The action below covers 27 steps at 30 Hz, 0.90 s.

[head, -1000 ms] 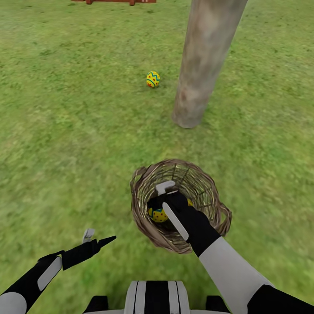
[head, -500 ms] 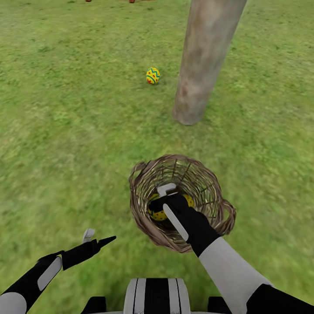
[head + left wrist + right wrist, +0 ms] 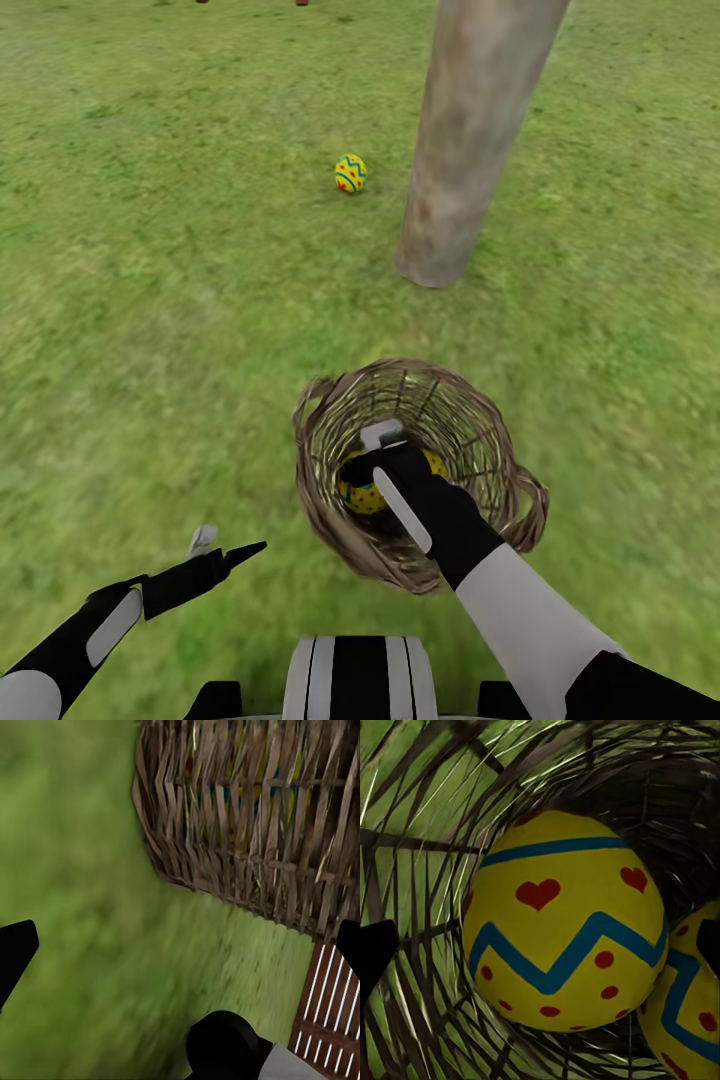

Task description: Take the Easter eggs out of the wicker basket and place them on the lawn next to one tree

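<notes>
The wicker basket stands on the lawn just in front of me. My right gripper reaches down into it and is open. In the right wrist view its fingertips sit wide apart on either side of an Easter egg, with a second egg beside that one. Two eggs show in the basket in the head view. Another egg lies on the grass left of the tree. My left gripper hovers open and empty left of the basket.
Open grass stretches all around the basket and the trunk. The tree's base meets the lawn a short way beyond the basket. My own base is at the near edge, and some slatted brown wooden furniture is visible beyond the basket.
The whole view has shifted slightly. The basket has rocked a little around my right gripper, its handle now sitting lower right. Both arms have hardly moved.
</notes>
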Motion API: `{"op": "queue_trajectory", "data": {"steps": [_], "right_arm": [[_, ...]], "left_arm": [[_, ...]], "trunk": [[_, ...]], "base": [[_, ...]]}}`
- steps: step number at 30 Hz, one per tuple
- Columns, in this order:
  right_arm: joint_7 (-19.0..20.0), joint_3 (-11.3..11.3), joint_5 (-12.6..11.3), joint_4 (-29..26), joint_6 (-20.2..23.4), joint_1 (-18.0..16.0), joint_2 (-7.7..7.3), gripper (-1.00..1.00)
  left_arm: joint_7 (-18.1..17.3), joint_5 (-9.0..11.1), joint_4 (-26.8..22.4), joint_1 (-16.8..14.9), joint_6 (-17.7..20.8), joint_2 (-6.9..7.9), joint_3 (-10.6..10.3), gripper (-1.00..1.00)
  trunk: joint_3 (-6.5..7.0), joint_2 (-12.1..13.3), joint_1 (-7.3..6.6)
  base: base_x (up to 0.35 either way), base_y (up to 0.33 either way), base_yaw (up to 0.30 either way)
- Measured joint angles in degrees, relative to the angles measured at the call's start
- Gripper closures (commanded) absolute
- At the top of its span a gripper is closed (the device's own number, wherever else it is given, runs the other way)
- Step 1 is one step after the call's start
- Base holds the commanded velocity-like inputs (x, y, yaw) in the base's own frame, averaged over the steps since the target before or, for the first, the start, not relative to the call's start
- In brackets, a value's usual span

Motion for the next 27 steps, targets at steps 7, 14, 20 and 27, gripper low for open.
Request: {"op": "queue_trajectory", "data": {"steps": [7,14,20,27], "right_arm": [[-0.05,0.18,-0.03,-0.16,-0.01,-0.01,0.0,-1.0],[-0.12,0.22,0.3,-0.17,0.05,-0.01,0.0,-1.0],[-0.1,0.13,0.06,-0.02,0.0,0.0,0.0,-1.0],[-0.12,0.14,0.07,0.1,-0.01,0.0,0.0,-1.0]], "left_arm": [[0.0,0.0,-0.08,0.01,0.0,-0.01,-0.03,-1.0],[0.0,0.0,-0.08,0.02,0.0,-0.01,-0.06,-1.0],[0.0,0.0,-0.03,0.0,0.0,-0.02,-0.09,-1.0],[-0.09,0.08,-0.12,0.01,0.04,-0.01,-0.06,-1.0]], "trunk": [[0.0,0.0,0.02],[0.0,0.0,0.02],[0.0,0.0,0.02],[-0.43,-0.39,0.24]], "base": [[0.03,-0.01,0.066],[0.011,-0.068,0.176],[0.022,-0.078,0.009],[0.0,-0.001,0.062]]}}
